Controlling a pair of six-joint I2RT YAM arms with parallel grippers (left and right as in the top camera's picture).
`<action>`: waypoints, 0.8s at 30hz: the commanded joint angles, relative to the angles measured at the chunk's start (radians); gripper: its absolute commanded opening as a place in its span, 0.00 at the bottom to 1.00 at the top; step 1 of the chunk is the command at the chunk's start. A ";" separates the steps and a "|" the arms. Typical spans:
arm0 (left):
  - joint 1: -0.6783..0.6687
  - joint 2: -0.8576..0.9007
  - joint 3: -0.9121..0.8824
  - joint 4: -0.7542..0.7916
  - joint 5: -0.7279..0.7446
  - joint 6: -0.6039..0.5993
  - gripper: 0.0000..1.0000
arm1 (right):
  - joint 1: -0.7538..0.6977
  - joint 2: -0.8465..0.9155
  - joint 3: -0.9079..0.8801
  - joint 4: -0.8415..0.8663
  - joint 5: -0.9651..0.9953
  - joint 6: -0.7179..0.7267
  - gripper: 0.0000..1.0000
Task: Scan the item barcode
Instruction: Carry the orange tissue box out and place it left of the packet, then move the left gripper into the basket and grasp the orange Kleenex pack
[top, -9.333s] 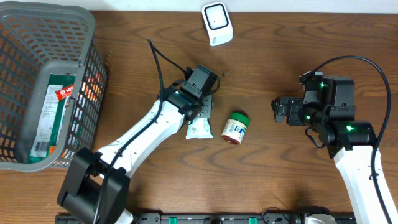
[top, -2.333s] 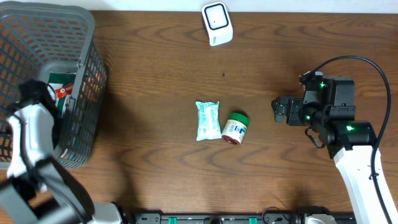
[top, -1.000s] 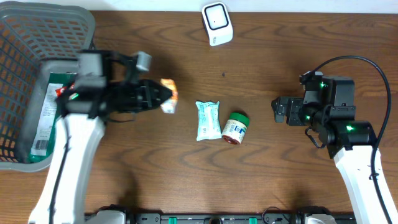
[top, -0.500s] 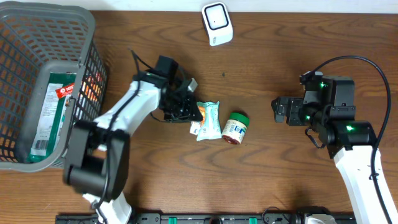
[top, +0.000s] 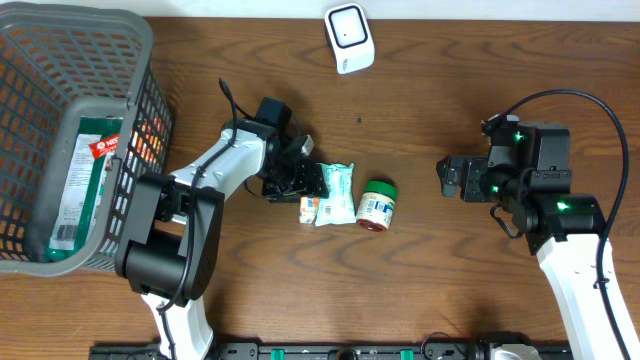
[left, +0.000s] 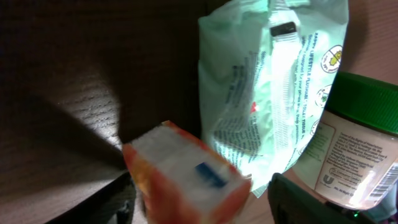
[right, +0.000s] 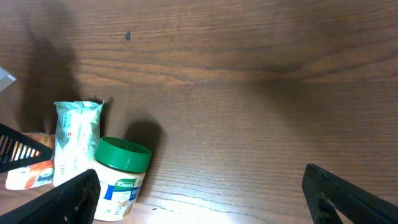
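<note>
Left claw (top: 305, 190) stands spread around the orange-and-white packet (top: 309, 208), which lies on the surface just left of the pale green pouch (top: 336, 192). Right claw (top: 444, 178) hangs spread and empty, well right of that pouch. Seemingly the set-down step; next, lift clear without nudging the packet.

I am looking down on a small orange-and-white packet (top: 309, 208) lying on the bench at mid-frame, just beside a pale green pouch's (top: 334, 192) lower left corner. The white scanner (top: 349, 37) is sitting at top centre, well apart.
</note>
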 joint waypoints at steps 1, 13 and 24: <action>0.003 -0.040 -0.005 -0.003 -0.013 0.001 0.71 | 0.002 0.003 0.018 -0.001 -0.005 -0.006 0.99; 0.003 -0.169 -0.001 -0.018 -0.198 0.001 0.81 | 0.002 0.003 0.018 -0.001 -0.005 -0.006 0.99; 0.072 -0.369 0.346 -0.283 -0.436 -0.033 0.81 | 0.002 0.003 0.018 -0.001 -0.005 -0.006 0.99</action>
